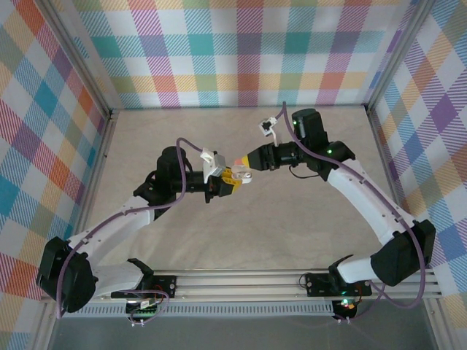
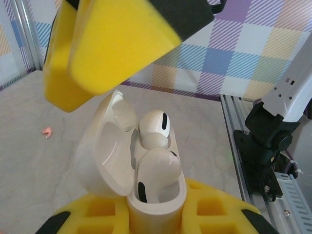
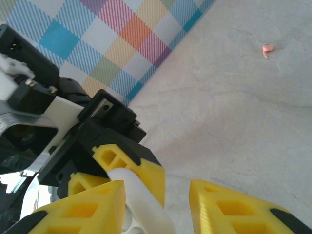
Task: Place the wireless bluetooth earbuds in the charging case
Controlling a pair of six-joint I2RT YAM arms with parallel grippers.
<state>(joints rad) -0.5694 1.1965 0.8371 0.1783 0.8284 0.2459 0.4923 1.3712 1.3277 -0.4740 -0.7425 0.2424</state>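
Left claw (image 1: 228, 181) grips case (image 2: 109, 151), lid open | buds (image 2: 156, 168) in case wells | right claw (image 3: 161, 204) part open, just above case | press each bud straight down gently until flush.

Pale marbled beige table (image 3: 234, 122) with one tiny pink bit (image 3: 267, 49) on it.

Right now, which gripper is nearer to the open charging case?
Left. The left gripper clamps the base of the charging case between its fingers. The right gripper is open, its fingers flanking the raised lid; contact there is unclear.
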